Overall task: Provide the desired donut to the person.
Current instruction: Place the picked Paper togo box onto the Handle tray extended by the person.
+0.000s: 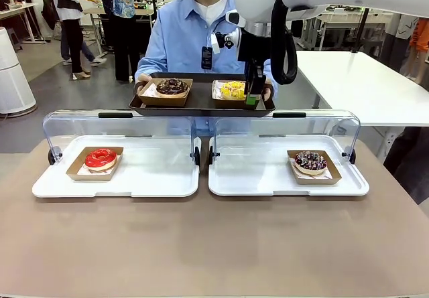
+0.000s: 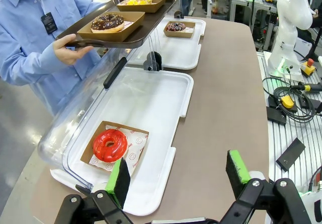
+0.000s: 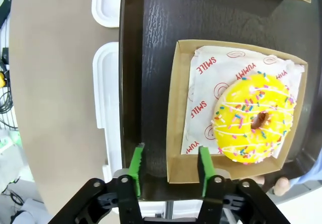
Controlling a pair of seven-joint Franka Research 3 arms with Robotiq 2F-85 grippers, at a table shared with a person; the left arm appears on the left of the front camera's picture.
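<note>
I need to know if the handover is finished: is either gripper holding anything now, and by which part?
Neither. The right gripper stands open astride the near wall of the yellow donut's brown cardboard tray; the left gripper is open.

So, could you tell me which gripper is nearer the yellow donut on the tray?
The right gripper: its jaws straddle the wall of the yellow donut's cardboard box on the tray. The left gripper hangs open over the near table edge by the red donut.

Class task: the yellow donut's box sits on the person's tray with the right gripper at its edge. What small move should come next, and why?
Probably lift the right gripper straight up and away. Its jaws stand apart around the rim of the cardboard box, and the yellow donut already rests on the dark tray that the person holds.
</note>
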